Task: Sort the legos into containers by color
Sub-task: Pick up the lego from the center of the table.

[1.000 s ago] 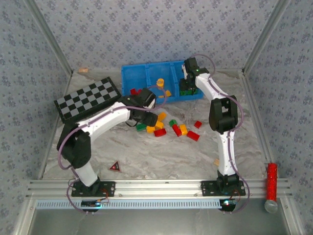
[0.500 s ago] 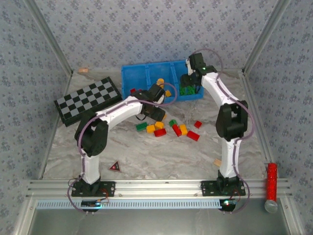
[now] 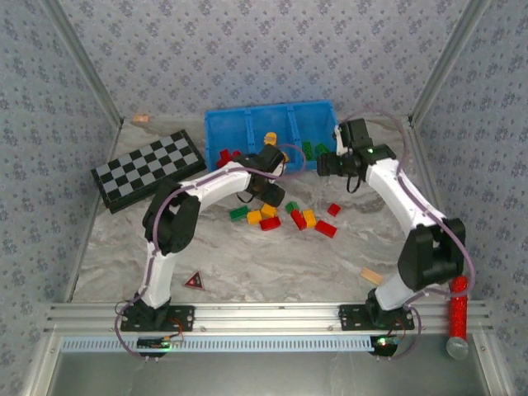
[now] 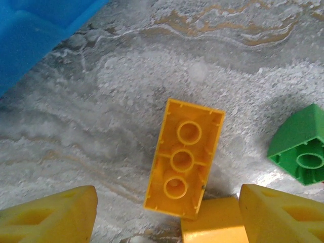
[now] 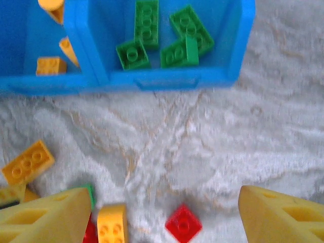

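- The right gripper (image 3: 324,165) has pulled back from over the blue tray (image 3: 227,130) to just in front of its right compartment. Its jaws are released and empty, and green bricks (image 5: 152,38) lie in that compartment.
- The left gripper (image 3: 266,191) has moved in just in front of the tray, its jaws spread either side of an upturned yellow brick (image 4: 183,159), not yet grasping it.
- A green drop looks finished, but loose bricks (image 3: 299,217) remain in front of the tray.

White links (image 3: 210,181), black joints (image 3: 429,256), purplish cables (image 3: 471,260), black bases (image 3: 153,318); yellow wedge tool fingers (image 5: 283,215).

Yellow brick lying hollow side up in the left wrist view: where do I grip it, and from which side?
Pinch the yellow brick across its two long walls, mid-length, coming straight down. It lies flat with those walls roughly facing the left fingers; another yellow piece crowds the end nearest them.
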Available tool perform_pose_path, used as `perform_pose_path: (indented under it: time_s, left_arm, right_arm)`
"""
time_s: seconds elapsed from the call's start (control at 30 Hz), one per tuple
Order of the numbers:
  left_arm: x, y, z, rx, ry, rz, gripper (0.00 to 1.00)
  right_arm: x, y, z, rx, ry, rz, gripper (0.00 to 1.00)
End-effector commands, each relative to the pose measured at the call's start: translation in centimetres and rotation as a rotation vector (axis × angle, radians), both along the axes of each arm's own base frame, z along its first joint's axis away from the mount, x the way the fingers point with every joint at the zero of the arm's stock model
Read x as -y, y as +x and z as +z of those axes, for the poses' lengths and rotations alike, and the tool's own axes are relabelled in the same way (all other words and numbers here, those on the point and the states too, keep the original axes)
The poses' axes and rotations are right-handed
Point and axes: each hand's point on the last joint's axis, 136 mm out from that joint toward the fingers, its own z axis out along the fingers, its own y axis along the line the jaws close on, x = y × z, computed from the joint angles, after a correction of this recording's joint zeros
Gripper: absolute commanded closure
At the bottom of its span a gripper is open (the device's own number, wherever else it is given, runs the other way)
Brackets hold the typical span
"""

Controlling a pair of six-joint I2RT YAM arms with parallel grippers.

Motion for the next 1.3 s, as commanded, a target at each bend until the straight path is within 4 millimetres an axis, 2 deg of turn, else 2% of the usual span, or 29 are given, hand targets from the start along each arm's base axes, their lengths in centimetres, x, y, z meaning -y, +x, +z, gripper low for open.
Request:
perform_pose_path:
  time_s: [0.0, 0.03, 0.23, 0.4, 0.53, 0.73, 0.93, 1.03, 1.17, 1.27]
  left_arm:
    - [1.8, 0.1, 0.4, -0.007, -0.041, -0.054, 0.26]
    - [1.9, 0.1, 0.1, -0.012, -0.036, -0.056, 0.26]
    - [2.1, 0.2, -1.3, -0.031, -0.022, -0.062, 0.27]
    - [2.5, 0.3, -2.3, -0.056, -0.015, -0.069, 0.30]
    - [2.6, 0.5, -3.0, -0.068, -0.016, -0.067, 0.33]
    - [2.3, -0.2, -4.0, -0.116, -0.002, -0.061, 0.43]
    - [2.0, -0.6, -4.5, -0.147, 0.006, -0.055, 0.60]
    - [1.7, -0.5, -4.5, -0.153, 0.009, -0.051, 0.64]
    - [1.6, -0.4, -4.1, -0.154, 0.012, -0.047, 0.68]
    - [1.4, 0.3, -2.6, -0.121, 0.017, -0.028, 0.72]
  right_arm:
    - [0.9, -3.2, 0.1, -0.015, 0.033, -0.051, 0.21]
    - [1.4, -4.5, -1.0, -0.045, 0.026, -0.062, 0.21]
    - [2.2, -9.2, -1.9, -0.071, 0.077, -0.107, 0.20]
    - [2.6, -12.0, -2.8, -0.101, 0.110, -0.134, 0.20]
    - [2.7, -13.4, -3.0, -0.102, 0.140, -0.154, 0.20]
    - [2.7, -14.0, -2.9, -0.101, 0.156, -0.162, 0.20]
    - [2.4, -13.6, -2.4, -0.089, 0.167, -0.154, 0.20]
    - [2.4, -13.6, -2.3, -0.089, 0.168, -0.152, 0.20]
    - [2.4, -13.5, -2.5, -0.088, 0.171, -0.155, 0.19]
    - [2.2, -13.0, -2.7, -0.079, 0.185, -0.161, 0.19]
